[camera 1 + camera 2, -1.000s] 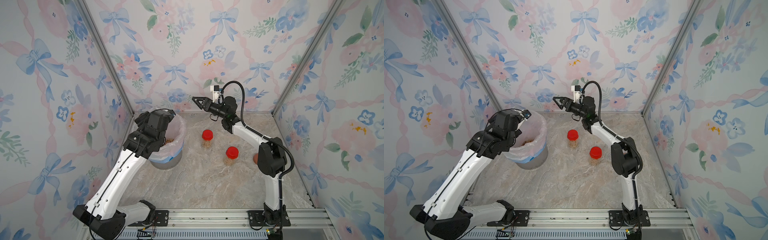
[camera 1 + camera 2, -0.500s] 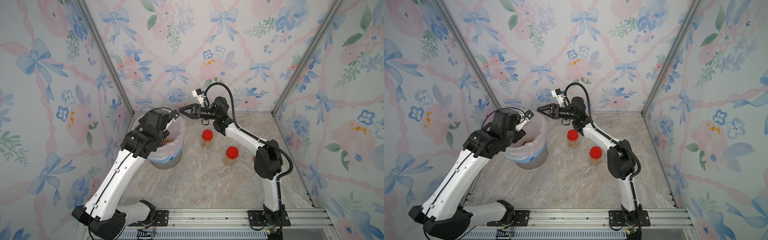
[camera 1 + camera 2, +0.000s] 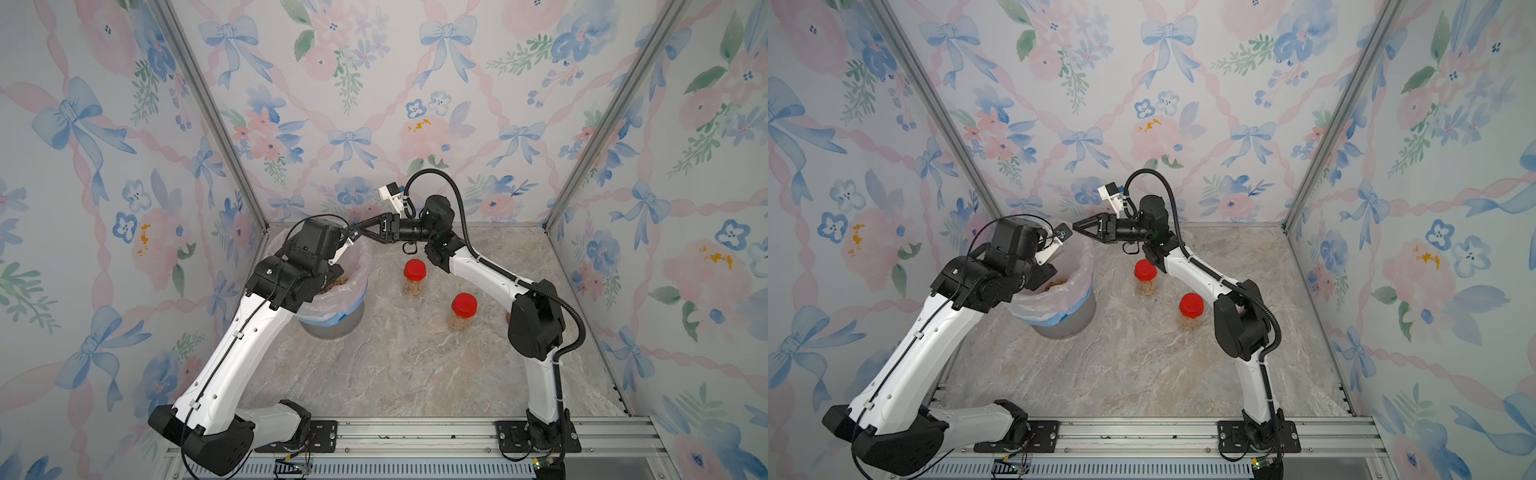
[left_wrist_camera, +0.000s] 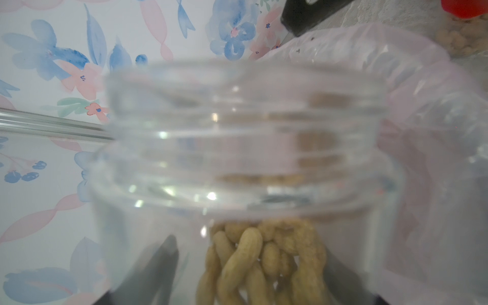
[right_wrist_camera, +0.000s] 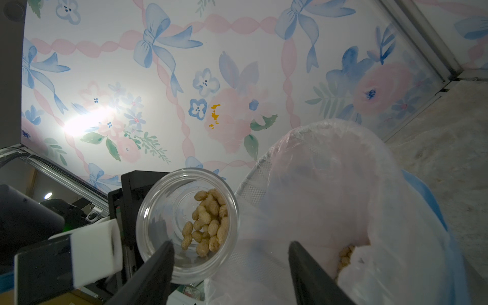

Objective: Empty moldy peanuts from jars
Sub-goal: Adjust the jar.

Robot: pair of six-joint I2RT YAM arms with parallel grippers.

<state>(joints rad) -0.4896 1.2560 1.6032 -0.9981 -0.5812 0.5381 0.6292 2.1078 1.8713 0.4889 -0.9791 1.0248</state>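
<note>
Marble tabletop [image 3: 395,374], floral walls [image 3: 374,83]; left hand [image 4: 248,272] grips open jar [image 5: 163,211], right hand [image 5: 229,244] well open, empty.

Both top views look down from high at the near edge toward the far wall [image 3: 374,124], covering the whole table [image 3: 415,374]. The left wrist camera sits right against the open jar [image 4: 245,148]; the right wrist camera faces left into its mouth, both sharing the bin liner [image 5: 343,198].
</note>
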